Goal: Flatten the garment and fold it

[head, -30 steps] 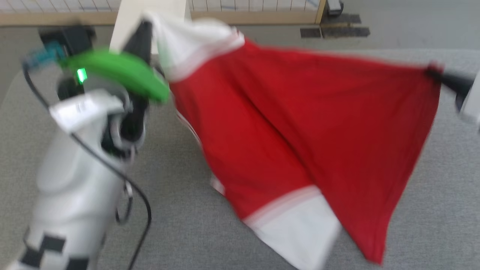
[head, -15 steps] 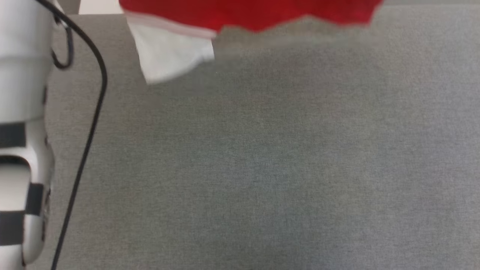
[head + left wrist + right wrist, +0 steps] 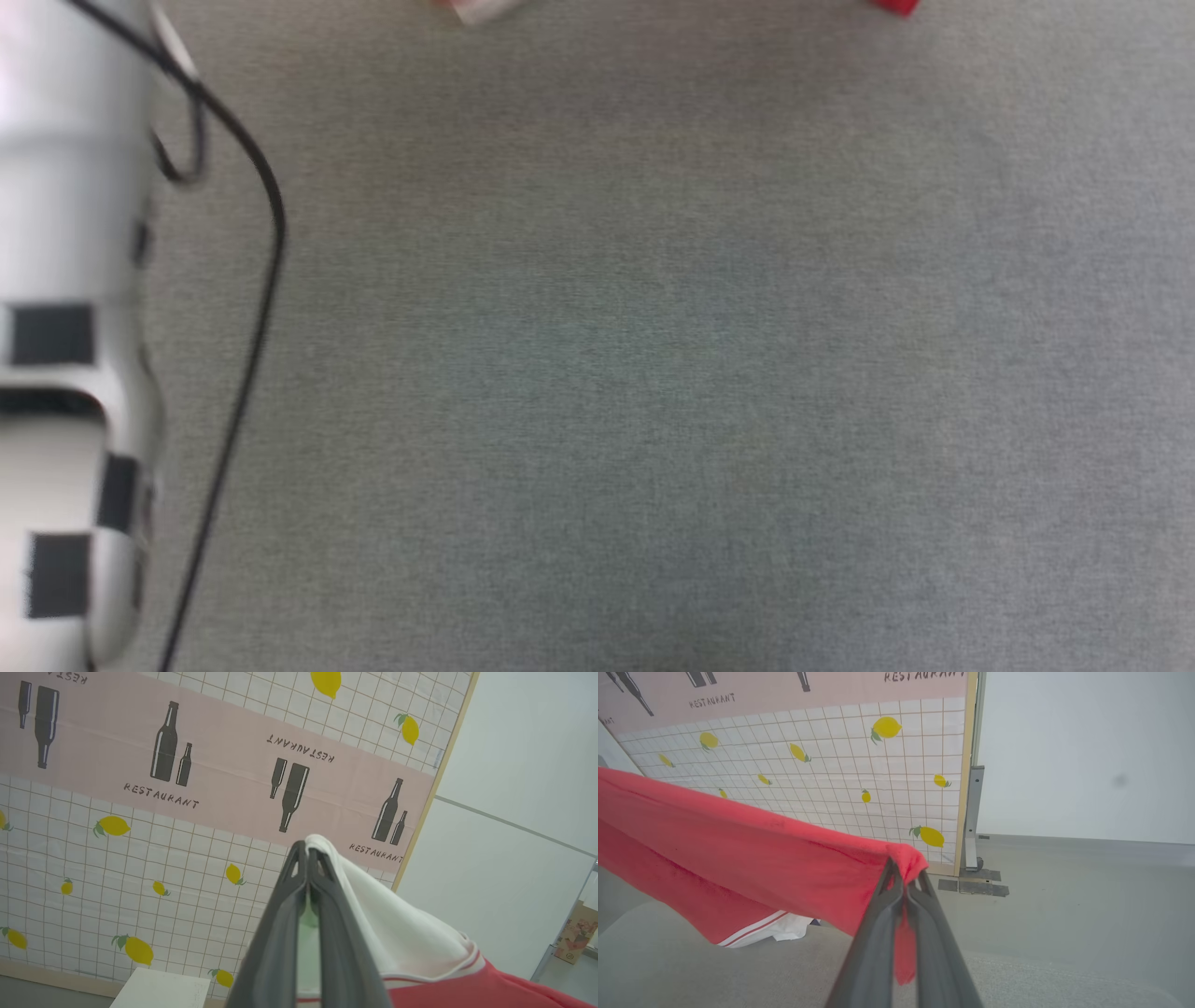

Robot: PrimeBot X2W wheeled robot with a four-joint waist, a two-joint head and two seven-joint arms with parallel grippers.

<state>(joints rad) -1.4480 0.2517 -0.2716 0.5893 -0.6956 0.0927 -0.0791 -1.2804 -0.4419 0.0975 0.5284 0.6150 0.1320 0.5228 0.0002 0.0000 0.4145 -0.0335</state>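
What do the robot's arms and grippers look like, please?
The left forearm is a smooth, pale silver-white shell with black square markings and a thin black cable running loosely alongside. The left gripper and right gripper each have two long, dark grey fingers tapering to slim tips, with small slots near the ends.

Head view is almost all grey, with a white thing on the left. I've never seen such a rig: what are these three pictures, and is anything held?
This is a two-armed robot. The head view looks down from its head at a grey fabric surface; the white thing is its left forearm, with a black cable. The other two pictures come from cameras on the wrists, looking along each gripper's dark fingers. The left gripper is shut on the white sleeve of a red T-shirt; the right gripper is shut on a red edge of it. The shirt hangs stretched between them above the surface, before a lemon-print screen.
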